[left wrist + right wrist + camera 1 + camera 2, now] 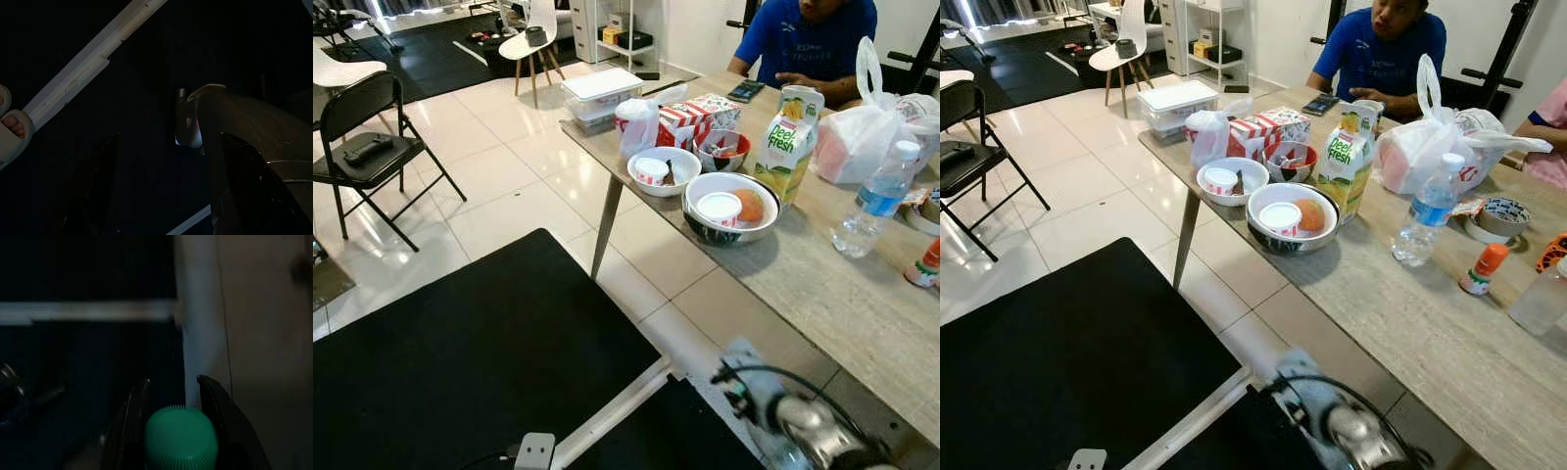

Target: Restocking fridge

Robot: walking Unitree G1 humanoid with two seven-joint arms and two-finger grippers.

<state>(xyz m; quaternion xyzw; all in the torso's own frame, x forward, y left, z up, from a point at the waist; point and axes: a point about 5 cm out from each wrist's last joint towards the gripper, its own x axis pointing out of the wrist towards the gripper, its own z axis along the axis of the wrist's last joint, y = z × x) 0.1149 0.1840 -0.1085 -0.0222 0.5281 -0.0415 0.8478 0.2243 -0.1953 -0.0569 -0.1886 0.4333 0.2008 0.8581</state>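
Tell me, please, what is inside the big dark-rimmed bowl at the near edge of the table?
Inside the bowl sit a small white lidded cup and a round orange item, side by side. Whatever lies beneath them, and the cup's contents, are hidden.

On the tabletop to the right: two bowls side by side near the left edge, juice carton just behind, water bottle further right, plastic bag behind that. Far left on the floor, a folding chair. At the far end, a seated person.
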